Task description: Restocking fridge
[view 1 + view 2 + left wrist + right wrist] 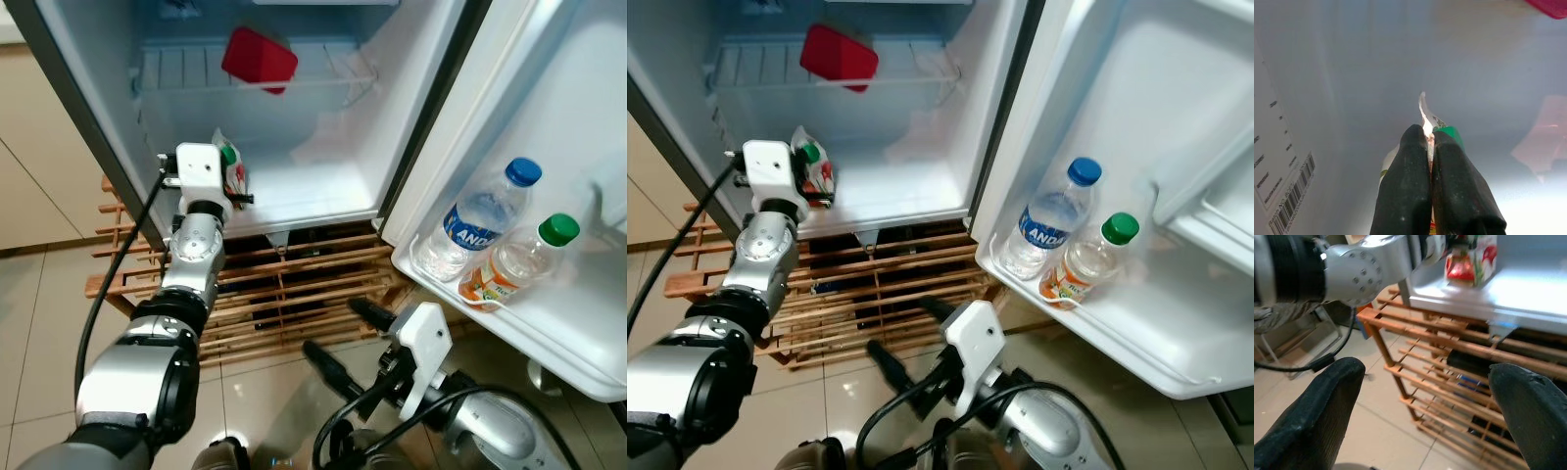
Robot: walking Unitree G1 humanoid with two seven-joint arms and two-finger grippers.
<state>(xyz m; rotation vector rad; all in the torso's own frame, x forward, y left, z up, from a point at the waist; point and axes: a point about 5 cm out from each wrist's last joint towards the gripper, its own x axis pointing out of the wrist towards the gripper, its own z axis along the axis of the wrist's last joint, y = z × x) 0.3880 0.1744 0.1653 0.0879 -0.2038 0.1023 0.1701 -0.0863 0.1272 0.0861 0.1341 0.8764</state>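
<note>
Left gripper (1431, 139) is reached into the open fridge (323, 186) at its lower left, and its two black fingers (1405, 186) are pressed together on the top flap of a carton (813, 166) (white, with red and green print and a green cap). The carton is held just above the white fridge floor near the left wall; whether its base touches the floor cannot be told. In the left wrist view the thin white flap is seen pinched between the fingertips, and a label with a barcode (1290, 205) is seen on the wall beside them.

Right gripper (348, 338) is held low in front of the fridge, above the tiled floor (39, 323), with its fingers (1322, 406) spread wide and nothing between them. It is pointed toward a wooden rack (294, 294), on which the fridge is standing.

On the wire shelf (176, 73) in the upper part of the fridge a red box (259, 59) is seen, tilted.

In the door (549, 147), which is swung open to the right, two bottles are stood side by side in the lower tray (549, 333): a water bottle (482, 217) with a blue cap, and a bottle (519, 259) with a green cap and an orange label. They are touching or almost touching each other.
</note>
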